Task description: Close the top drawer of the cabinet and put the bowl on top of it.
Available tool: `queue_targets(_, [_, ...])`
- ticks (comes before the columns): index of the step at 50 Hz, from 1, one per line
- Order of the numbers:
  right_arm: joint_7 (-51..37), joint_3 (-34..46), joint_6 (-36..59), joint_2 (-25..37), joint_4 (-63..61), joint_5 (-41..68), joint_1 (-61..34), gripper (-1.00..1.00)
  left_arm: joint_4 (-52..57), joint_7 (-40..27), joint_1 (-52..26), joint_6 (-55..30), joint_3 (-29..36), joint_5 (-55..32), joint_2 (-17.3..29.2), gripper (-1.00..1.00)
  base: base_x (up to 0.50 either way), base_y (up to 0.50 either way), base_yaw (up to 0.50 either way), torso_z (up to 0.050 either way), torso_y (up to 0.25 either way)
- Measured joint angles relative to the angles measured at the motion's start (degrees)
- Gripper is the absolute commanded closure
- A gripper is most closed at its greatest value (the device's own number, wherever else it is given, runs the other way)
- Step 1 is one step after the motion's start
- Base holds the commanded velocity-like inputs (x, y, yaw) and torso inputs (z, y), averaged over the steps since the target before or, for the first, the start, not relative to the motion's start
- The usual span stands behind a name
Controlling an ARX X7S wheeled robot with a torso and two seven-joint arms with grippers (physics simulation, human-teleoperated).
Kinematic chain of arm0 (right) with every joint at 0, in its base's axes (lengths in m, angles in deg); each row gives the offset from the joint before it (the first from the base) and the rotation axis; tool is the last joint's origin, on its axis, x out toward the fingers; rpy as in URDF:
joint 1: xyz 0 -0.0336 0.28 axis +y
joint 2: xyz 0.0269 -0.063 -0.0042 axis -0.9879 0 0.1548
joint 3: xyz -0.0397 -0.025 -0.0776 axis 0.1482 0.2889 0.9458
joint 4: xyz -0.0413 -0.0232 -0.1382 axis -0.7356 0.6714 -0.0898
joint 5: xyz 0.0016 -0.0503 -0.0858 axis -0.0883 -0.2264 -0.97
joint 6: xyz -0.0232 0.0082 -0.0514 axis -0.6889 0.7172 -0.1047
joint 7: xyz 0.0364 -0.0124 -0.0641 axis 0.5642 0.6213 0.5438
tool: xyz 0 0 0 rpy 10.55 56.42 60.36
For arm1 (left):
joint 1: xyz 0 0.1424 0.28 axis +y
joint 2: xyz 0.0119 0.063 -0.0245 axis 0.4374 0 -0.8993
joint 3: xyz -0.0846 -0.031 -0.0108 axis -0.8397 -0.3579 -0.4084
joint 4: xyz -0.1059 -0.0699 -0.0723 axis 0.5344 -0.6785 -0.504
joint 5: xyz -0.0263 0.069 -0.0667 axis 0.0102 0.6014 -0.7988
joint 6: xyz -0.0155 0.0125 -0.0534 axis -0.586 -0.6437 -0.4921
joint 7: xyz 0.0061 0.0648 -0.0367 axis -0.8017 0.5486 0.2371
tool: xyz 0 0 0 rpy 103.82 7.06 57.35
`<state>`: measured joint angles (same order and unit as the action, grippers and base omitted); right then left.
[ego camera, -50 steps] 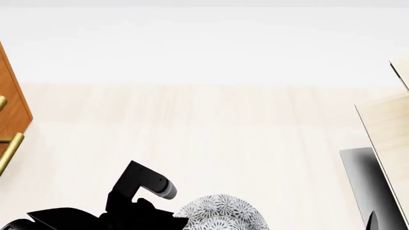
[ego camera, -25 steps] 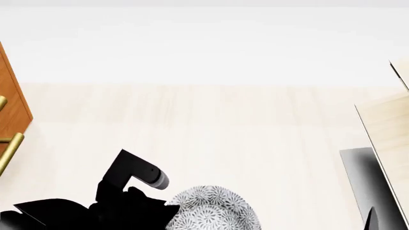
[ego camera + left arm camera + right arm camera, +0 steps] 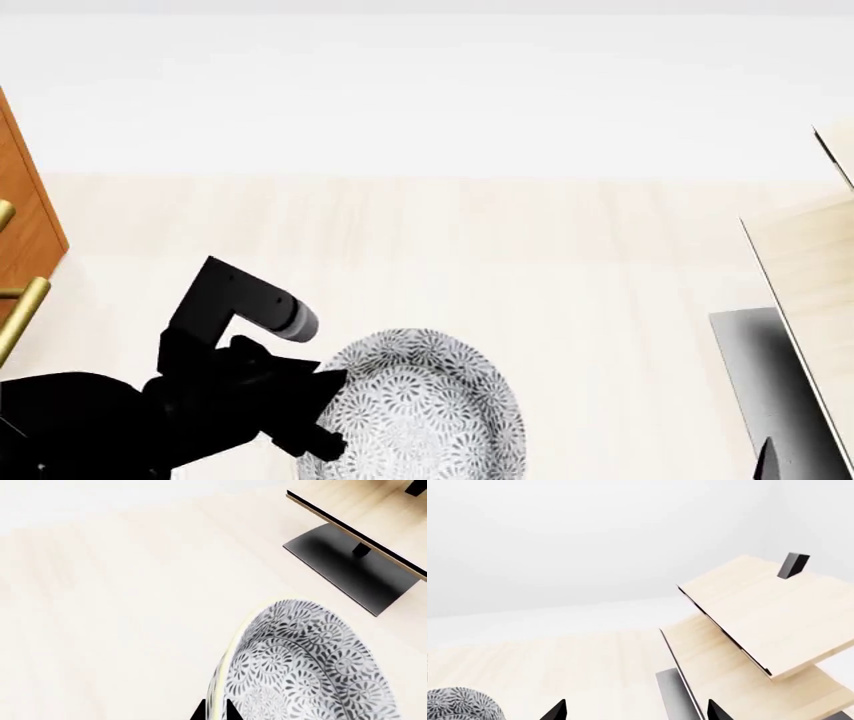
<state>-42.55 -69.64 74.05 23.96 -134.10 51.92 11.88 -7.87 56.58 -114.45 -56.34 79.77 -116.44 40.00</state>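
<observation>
Change vs earlier: left gripper [image 3: 324,412] w/ bowl [image 3: 414,410] has risen in head view, from bottom edge to lower-left centre; more of bowl shows now, rim tipped up toward cam. Cabinet, rack unchanged.
Counts: 1 bowl; 1 cabinet [image 3: 30,215] edge; 2 brass handles [image 3: 19,315] partly seen at left edge; 1 pale rack [image 3: 814,290] w/ 1 black base [image 3: 761,385]; 2 grippers.
Left fingers: nearly closed, pinching bowl rim; in left wrist view two black tips [image 3: 230,711] sit either side of the rim at bottom edge, bowl [image 3: 307,665] fills lower right.
Right fingers: right gripper [image 3: 637,712] spread wide; two black tips [image 3: 555,711] at bottom of right wrist view, nothing betw them, touching nothing.
Bowl place: lower centre-left of head view, held over the pale wood floor [image 3: 441,260]; whether it clears the floor, can't tell. Sliver of it also at lower-left corner of right wrist view [image 3: 457,705].
Cabinet place: left edge of head view, mid-height, well apart from bowl. Top drawer: can't tell which front it is, or if open.
Rack place: right edge of head view; upper right in left wrist view [image 3: 363,520]; right half of right wrist view [image 3: 760,625].
Far: white wall [image 3: 427,90] across top.
</observation>
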Motion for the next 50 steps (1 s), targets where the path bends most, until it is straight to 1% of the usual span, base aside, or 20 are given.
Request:
queue_targets(20, [-0.74,-0.23,0.12,0.58,-0.61,0.62,0.09,-1.00,5.82,-3.00,-1.52,-2.97,-3.08,-3.68,2.19,1.00,0.00,0.00,0.00,0.000,0.001])
queue_targets(34, [-3.24,-3.15,1.28,3.25,-2.42,4.38,-0.35,-1.00,10.20,-5.84,-2.93,-5.32,-5.91,-7.01,3.58,1.00,0.00,0.00,0.00,0.000,0.000])
queue_targets(50, [-4.34,-5.55,1.50,4.68,-3.72,6.56,0.16,-1.00,14.84,-11.96,-5.63,-7.82,-11.56,-11.68,5.16,1.00,0.00,0.00,0.00,0.000,0.001])
